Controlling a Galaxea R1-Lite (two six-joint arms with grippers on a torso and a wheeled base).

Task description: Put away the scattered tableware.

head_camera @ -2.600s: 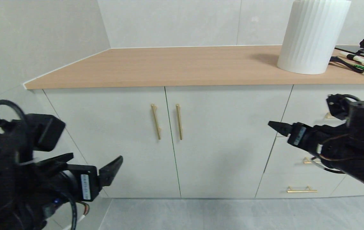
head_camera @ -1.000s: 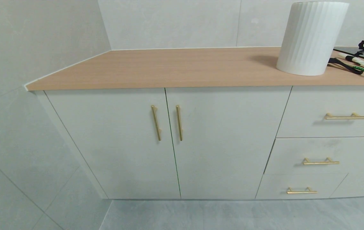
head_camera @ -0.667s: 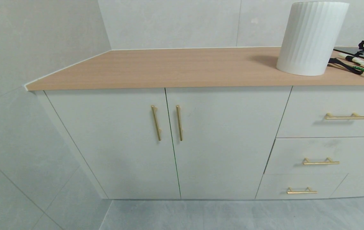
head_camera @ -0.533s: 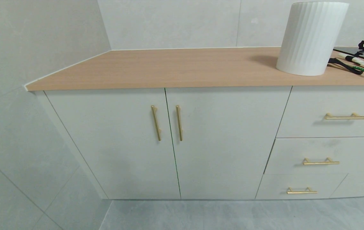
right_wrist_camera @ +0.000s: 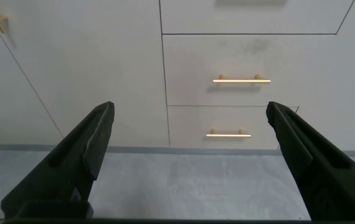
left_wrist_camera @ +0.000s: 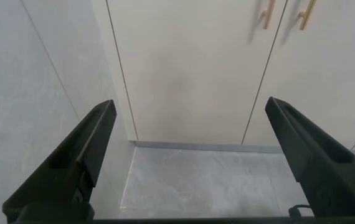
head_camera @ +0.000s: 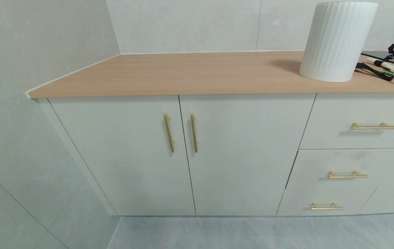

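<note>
— Both arms have been lowered from in front of the cabinet [head_camera: 121, 155] since 2.6 seconds back. Where is the tableware found?
— Utensils [head_camera: 376, 70] are seen lying at the right end of the worktop [head_camera: 183, 72], just beside a white ribbed jar [head_camera: 337, 41] that stands upright.
— Which step is judged to be in hand?
— An approach, it is thought, since nothing has been picked up. The left pincer [left_wrist_camera: 189, 102] is spread wide with nothing held, and the right pincer [right_wrist_camera: 189, 106] likewise.
— What is called for next?
— Probably the base must be shifted rightward and an arm raised to worktop height, so that one utensil can be pinched. The jar or a drawer [head_camera: 356, 114] is likely meant as the store.
— What is given by one view and not another?
— Worktop and utensils are given from the head. From the wrists, the floor [left_wrist_camera: 215, 180], door handles [left_wrist_camera: 266, 14] and lower drawers [right_wrist_camera: 246, 62] are given, close and low.
</note>
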